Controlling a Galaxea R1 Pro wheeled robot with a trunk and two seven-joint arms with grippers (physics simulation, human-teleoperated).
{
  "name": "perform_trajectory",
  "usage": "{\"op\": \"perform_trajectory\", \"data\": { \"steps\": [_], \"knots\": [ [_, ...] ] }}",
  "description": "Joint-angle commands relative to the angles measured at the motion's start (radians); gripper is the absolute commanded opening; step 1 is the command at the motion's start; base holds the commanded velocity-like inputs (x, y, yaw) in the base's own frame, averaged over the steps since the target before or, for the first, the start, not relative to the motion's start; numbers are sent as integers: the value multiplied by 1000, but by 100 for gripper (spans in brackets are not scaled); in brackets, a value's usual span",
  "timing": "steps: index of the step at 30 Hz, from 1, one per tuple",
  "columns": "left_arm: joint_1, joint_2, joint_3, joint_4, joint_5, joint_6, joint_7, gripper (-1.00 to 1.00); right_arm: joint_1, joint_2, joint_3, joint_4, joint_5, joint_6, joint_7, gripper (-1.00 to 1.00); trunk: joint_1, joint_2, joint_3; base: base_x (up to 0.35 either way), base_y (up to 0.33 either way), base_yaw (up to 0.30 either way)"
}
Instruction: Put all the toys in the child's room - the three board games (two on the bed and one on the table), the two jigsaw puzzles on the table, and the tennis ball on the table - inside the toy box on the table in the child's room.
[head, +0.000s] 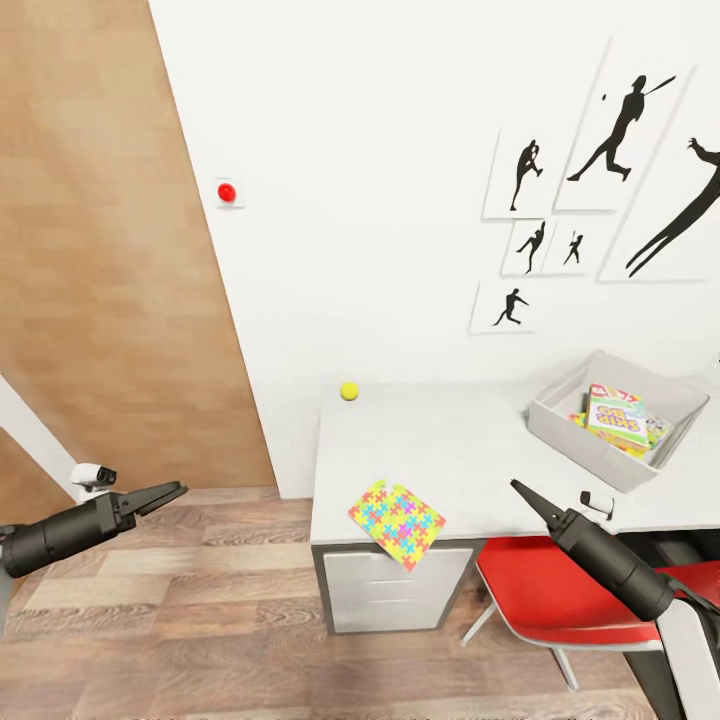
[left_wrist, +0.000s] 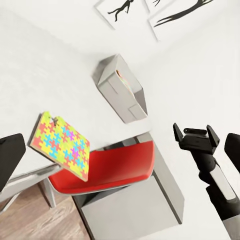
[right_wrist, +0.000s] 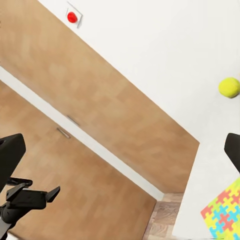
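On table (head: 470, 450): one jigsaw puzzle (head: 397, 522) overhanging front edge, one tennis ball (head: 349, 391), one toy box (head: 617, 418) with games inside. Left gripper (head: 170, 493) and right gripper (head: 520, 491) both empty, jaws parted.

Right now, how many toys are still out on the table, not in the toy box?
2: the jigsaw puzzle overhanging the table's front edge, and the tennis ball at its back corner by the wall. The toy box wall may hide others.
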Motion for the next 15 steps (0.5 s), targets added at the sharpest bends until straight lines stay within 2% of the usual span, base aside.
{"op": "perform_trajectory", "data": {
  "steps": [1, 9, 15],
  "knots": [
    [-1, 0, 0, 0, -2, 11, -5, 100, -1, 0, -1, 0, -4, 7, 0, 100, 0, -2, -2, -135, 0, 0],
    [0, -1, 0, 0, -2, 11, -5, 100, -1, -1, -1, 0, -3, 7, 0, 100, 0, -2, -2, -73, -5, 0],
    [0, 0, 0, 0, -2, 9, -5, 100, 0, 1, -1, 0, -3, 7, 1, 100, 0, -2, -2, -72, -171, 0]
  ]
}}
